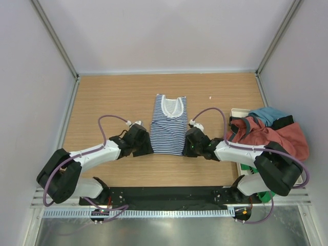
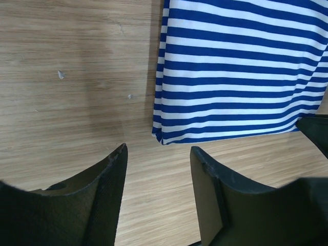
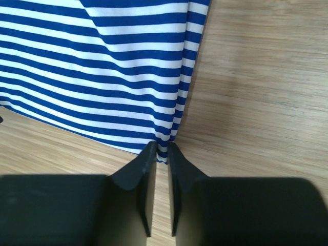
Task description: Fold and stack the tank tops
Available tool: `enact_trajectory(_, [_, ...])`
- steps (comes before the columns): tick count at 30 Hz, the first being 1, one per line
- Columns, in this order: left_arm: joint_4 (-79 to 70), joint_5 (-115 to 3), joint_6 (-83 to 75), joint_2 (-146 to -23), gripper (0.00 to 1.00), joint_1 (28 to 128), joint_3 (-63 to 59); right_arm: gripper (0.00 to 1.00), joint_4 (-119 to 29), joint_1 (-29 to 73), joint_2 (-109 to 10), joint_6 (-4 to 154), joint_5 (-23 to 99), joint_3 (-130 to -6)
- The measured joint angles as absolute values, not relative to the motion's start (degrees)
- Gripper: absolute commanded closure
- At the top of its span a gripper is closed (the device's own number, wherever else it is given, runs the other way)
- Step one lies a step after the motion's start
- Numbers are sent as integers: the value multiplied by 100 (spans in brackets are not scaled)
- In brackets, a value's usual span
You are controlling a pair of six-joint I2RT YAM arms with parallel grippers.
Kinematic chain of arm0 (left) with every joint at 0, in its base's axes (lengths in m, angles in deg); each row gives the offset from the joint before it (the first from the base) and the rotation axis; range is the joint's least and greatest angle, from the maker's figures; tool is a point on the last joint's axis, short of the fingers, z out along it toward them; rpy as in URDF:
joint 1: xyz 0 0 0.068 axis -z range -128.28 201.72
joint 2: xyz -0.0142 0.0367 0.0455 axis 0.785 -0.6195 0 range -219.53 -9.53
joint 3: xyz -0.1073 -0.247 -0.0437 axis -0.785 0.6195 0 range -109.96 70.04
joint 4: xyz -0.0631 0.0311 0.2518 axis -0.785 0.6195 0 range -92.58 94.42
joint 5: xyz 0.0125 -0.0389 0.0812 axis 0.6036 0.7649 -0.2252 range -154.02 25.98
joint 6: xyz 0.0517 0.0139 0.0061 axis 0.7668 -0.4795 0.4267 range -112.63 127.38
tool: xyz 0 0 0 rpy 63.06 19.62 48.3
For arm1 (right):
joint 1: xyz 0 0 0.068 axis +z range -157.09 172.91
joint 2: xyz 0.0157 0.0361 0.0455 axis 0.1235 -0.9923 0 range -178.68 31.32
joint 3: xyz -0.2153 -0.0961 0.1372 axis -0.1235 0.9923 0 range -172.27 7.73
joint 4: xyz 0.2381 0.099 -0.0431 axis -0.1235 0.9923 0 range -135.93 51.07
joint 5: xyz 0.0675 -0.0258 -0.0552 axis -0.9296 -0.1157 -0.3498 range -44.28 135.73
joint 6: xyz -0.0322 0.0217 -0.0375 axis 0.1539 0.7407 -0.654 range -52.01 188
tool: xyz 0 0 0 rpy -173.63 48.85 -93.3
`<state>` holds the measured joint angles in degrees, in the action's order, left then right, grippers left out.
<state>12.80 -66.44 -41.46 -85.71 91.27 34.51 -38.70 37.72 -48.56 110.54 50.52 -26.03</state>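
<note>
The right end effector (image 3: 162,152) pinches the striped tank top (image 1: 168,128) at its near hem corner, while the left end effector (image 2: 158,154) hangs half open and empty alongside.

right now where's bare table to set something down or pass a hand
Bare wood: left of the striped tank top, beyond its neckline to the back wall, and between it and the white tray. Crowded: its near hem, where left gripper and right gripper sit, and around the rust-red top.
</note>
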Motion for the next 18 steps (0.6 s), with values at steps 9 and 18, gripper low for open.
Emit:
enact_trajectory(9, [1054, -6563, -4179, -8685, 62, 9143, 3451, 99, -3995, 3768, -4681, 11170, 5004, -2380])
enact_trajectory(18, [982, -6524, -4234, -8905, 100, 9263, 3451, 99, -4015, 3768, -4648, 11176, 5000, -2343])
